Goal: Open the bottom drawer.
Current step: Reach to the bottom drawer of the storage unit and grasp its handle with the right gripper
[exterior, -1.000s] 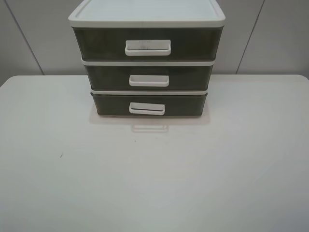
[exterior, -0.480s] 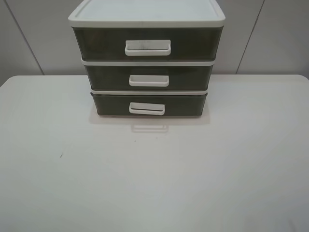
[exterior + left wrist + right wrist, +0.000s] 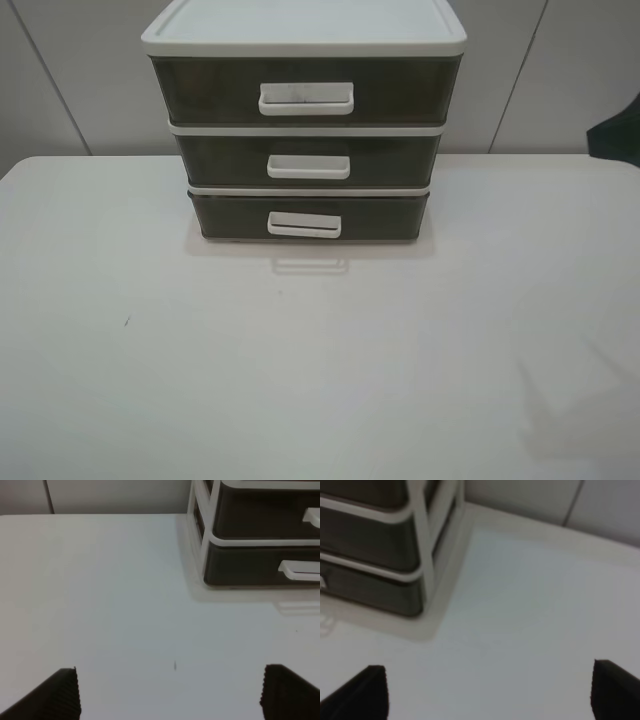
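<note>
The bottom drawer (image 3: 230, 216) sits shut, its front flush with the white frame of the three-drawer cabinet (image 3: 300, 22), which stands at the far middle of the counter (image 3: 150, 380). Its white loop handle (image 3: 304, 225) faces me, below the middle drawer (image 3: 220, 158). My left jaws are spread wide over bare counter, well apart from the cabinet, looking toward its left front corner. My right jaws are spread wide too, holding nothing, near the cabinet's right side; that view is blurred.
</note>
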Robot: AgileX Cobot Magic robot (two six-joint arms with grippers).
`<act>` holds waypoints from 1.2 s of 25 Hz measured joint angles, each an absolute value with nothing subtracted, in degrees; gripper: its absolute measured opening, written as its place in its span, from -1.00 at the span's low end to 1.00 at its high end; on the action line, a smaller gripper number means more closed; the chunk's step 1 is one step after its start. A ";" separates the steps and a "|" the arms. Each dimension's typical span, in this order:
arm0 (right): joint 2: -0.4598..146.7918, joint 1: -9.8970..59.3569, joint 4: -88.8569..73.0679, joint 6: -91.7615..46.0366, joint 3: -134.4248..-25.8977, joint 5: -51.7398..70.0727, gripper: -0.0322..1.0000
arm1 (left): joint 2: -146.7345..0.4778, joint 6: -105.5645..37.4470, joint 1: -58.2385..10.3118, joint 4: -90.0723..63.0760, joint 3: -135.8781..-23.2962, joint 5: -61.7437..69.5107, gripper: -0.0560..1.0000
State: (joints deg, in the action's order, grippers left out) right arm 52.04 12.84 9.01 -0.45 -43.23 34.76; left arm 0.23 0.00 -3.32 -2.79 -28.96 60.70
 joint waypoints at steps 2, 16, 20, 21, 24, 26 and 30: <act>55.83 17.80 11.62 0.00 -43.38 30.31 0.61 | 0.23 0.00 -3.32 -2.79 -28.96 60.70 0.52; 85.39 39.27 50.06 0.64 -43.42 14.10 0.61 | 0.23 0.00 -3.32 -2.79 -28.96 60.70 0.52; 91.62 39.79 52.44 -0.79 -43.42 7.17 0.61 | 0.23 0.00 -3.32 -2.79 -28.96 60.70 0.52; 92.90 39.79 52.26 -2.07 -43.42 5.81 0.61 | 0.23 0.00 -3.32 -2.79 -28.96 60.70 0.52; 96.77 39.79 48.90 -9.50 -43.42 3.21 0.61 | 0.23 0.00 -3.32 -2.79 -28.96 60.70 0.52; 98.47 39.79 44.46 -16.51 -43.42 1.84 0.61 | 0.23 0.00 -3.32 -2.79 -28.96 60.70 0.52; 101.19 39.79 33.64 -28.58 -43.48 -2.26 0.61 | 0.23 0.00 -3.32 -2.79 -28.96 60.70 0.52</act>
State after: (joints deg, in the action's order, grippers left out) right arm 101.19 39.79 33.64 -28.58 -43.48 -2.26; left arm 0.23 0.00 -3.32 -2.79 -28.96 60.70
